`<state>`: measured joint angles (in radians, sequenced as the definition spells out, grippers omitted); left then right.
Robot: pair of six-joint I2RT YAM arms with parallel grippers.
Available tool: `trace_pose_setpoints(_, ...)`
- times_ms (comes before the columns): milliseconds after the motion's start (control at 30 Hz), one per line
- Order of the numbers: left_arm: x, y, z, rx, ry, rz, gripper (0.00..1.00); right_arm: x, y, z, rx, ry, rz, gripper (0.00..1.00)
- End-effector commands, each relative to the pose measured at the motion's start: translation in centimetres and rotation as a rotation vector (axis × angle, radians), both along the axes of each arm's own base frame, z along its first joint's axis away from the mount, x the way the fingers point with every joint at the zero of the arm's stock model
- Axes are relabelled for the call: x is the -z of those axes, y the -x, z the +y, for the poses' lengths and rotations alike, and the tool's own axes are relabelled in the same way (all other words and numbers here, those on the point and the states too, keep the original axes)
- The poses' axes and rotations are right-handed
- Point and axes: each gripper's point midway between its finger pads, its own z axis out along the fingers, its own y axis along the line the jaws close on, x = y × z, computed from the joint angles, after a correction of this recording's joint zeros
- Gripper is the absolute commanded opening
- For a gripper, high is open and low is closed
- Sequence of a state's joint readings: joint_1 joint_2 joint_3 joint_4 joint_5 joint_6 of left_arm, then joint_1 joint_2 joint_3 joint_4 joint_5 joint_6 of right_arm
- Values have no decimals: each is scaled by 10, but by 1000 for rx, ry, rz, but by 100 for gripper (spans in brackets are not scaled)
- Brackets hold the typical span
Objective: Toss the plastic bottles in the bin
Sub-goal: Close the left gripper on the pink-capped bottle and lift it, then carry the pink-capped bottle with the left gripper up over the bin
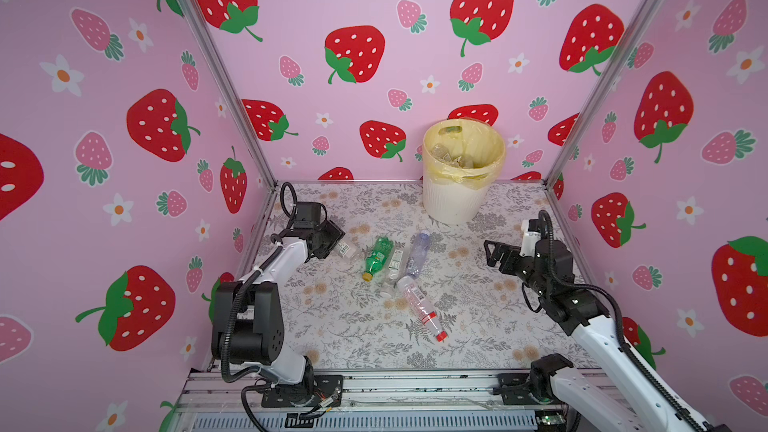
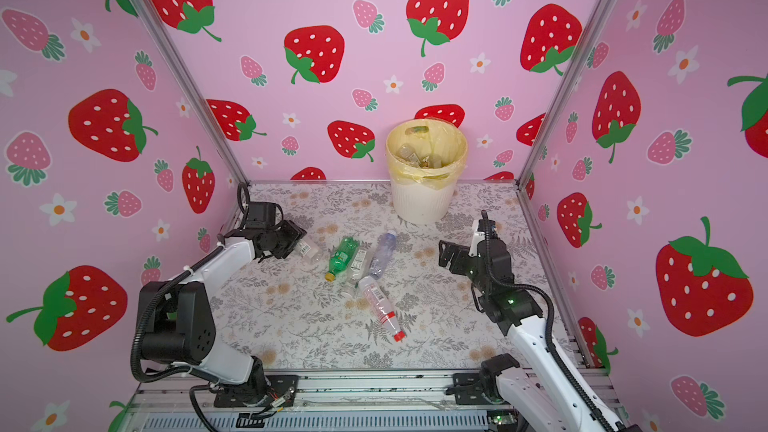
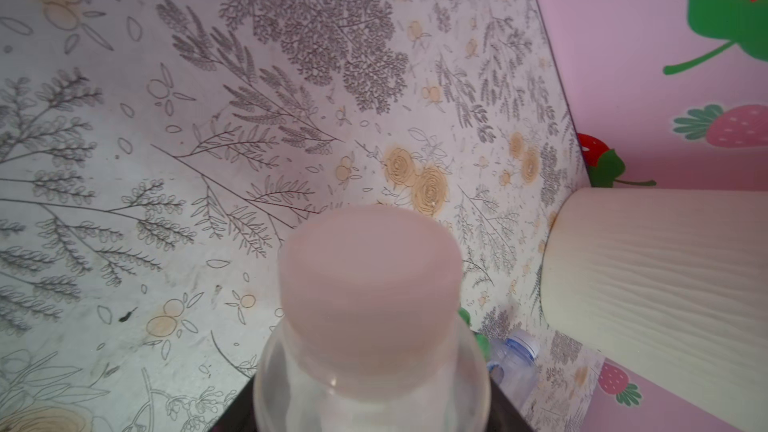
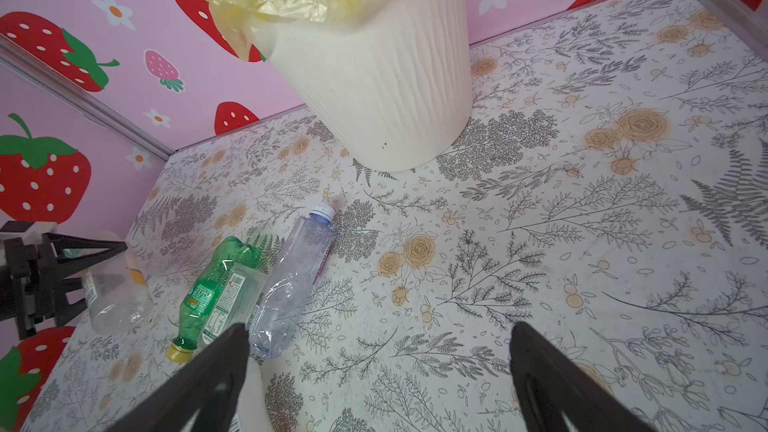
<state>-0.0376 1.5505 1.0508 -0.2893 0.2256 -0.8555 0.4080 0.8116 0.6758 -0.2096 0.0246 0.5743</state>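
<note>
At the far left of the table (image 1: 478, 326), clamped in the left gripper (image 1: 338, 244): a clear bottle (image 1: 350, 252), label showing, jaws drawn in against its sides. From the left wrist, the same clear bottle (image 3: 370, 367) close up and centred, pale cap foremost. Lifted off the table.

At the right, above the table and well apart from every bottle: the right gripper (image 1: 492, 253), jaws spread wide. In its own wrist view, right gripper (image 4: 378, 328) with nothing between the fingers.

In the middle, lying flat in a tight cluster: a green bottle (image 1: 377, 257), yellow cap toward the near side. Just right of it and touching, a labelled bottle (image 1: 394, 268). Next right, a blue bottle (image 1: 417, 254), cap toward the far side. Just nearer than those, a red-cap bottle (image 1: 422, 305), cap pointing near and right.

At the far wall, right of centre, standing upright: the bin (image 1: 453, 205), yellow bag (image 1: 490, 160) folded over its rim, several clear bottles down inside. Well apart from both grippers.
</note>
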Motion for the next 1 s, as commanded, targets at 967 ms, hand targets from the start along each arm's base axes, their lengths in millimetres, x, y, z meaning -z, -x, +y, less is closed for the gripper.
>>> trace_pose_setpoints(967,-216,-9,-189,702,157,-689,53,54,0,-20,59,177,114,99)
